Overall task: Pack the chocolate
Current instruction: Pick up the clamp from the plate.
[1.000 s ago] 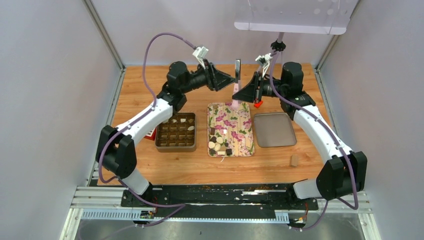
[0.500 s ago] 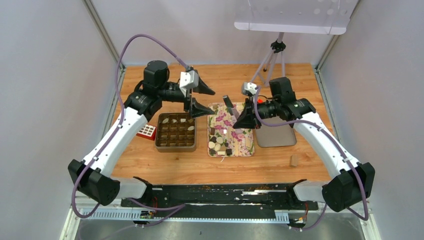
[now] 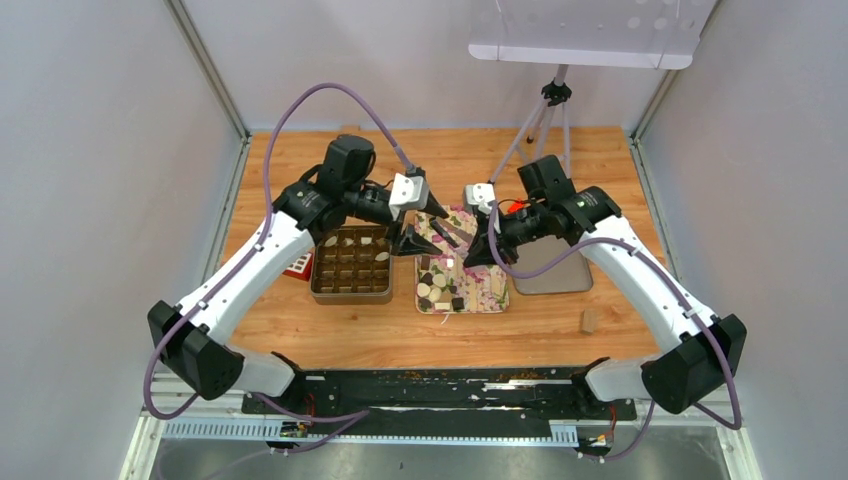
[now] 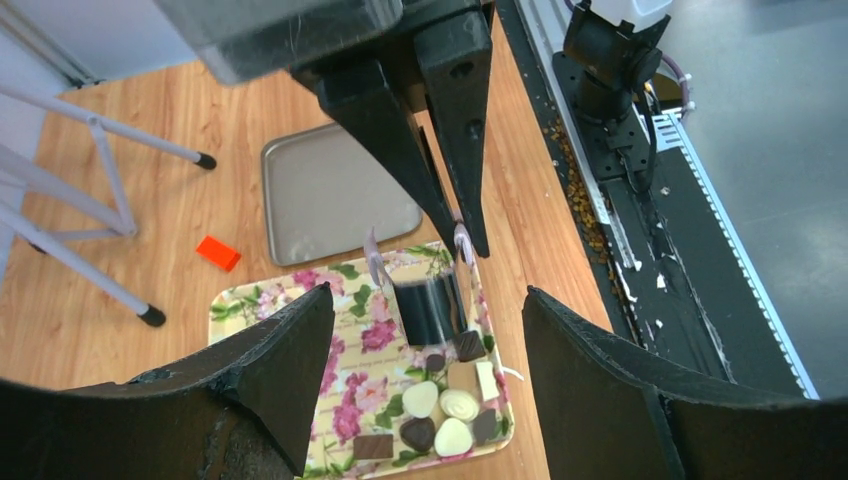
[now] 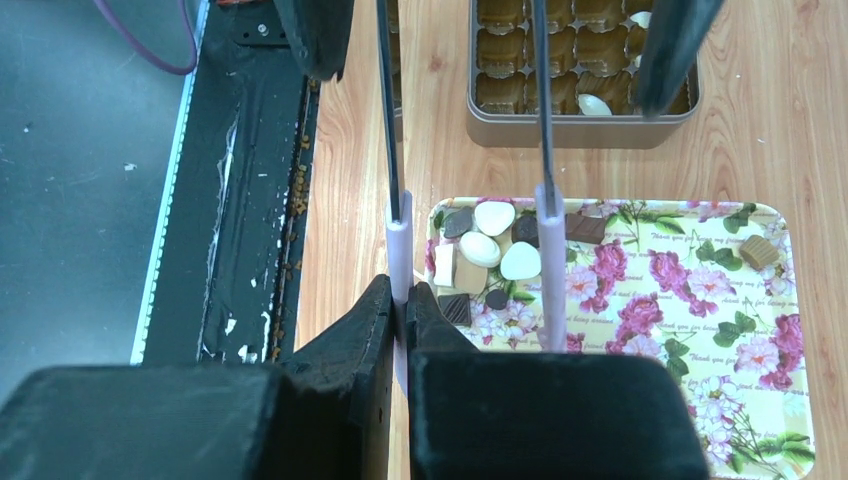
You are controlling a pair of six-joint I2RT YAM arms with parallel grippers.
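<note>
Left gripper: jaws wide apart, empty, over floral tray. Right gripper: clamped tight on tongs, above the tray's chocolates.

The chocolate, small round and square pieces in dark brown, cream-white and tan, is lying clustered just below the frame's centre, a few pale pieces sitting apart to its left.
</note>
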